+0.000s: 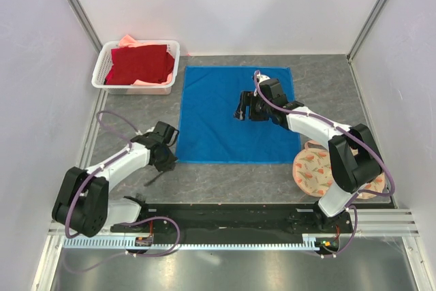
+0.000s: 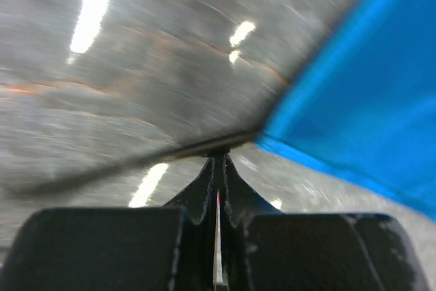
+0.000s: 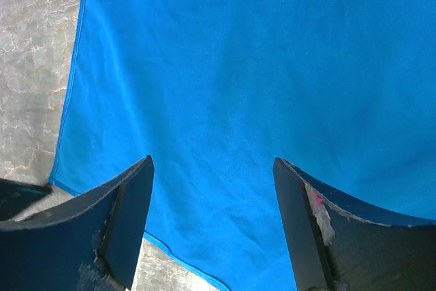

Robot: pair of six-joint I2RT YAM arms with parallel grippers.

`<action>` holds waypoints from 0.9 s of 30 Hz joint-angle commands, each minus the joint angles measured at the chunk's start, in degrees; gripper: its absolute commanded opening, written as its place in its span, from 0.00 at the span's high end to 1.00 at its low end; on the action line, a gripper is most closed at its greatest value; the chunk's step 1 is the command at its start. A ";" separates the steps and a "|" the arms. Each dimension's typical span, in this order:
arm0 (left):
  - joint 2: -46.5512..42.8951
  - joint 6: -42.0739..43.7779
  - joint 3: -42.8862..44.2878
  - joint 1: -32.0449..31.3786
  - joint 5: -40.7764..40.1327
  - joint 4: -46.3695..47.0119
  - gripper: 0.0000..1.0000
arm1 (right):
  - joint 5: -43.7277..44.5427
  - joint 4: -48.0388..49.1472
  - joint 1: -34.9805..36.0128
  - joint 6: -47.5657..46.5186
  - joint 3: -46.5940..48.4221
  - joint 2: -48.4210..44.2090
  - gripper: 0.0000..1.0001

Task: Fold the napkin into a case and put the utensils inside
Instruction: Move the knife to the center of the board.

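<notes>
One napkin (image 1: pixel 211 124) beneath right pincer (image 1: pixel 241 112)

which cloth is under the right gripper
The bright royal-blue rectangular napkin, spread flat; the dark red cloth sits in the white plastic basket, the round peach floral mat lies at the near right.

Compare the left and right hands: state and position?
Left hand is shut on a thin black utensil; right hand is open and empty. Left hand sits off the bright blue cloth napkin, over grey table; right hand is above the napkin. Both are black two-finger hands.
</notes>
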 commanded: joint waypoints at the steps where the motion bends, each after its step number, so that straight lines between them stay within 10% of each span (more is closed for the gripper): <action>1: -2.93 -1.65 -0.77 5.92 -7.98 -3.85 0.98 | -0.17 1.45 0.00 -1.58 -0.09 -0.58 0.21; 17: -13.14 4.68 3.01 7.51 4.84 -1.04 0.98 | -0.88 1.80 0.00 -2.20 -0.53 0.91 0.21; 27: 2.59 7.23 5.64 7.51 10.90 6.52 0.98 | -1.14 1.80 0.09 -2.03 -1.06 0.65 0.21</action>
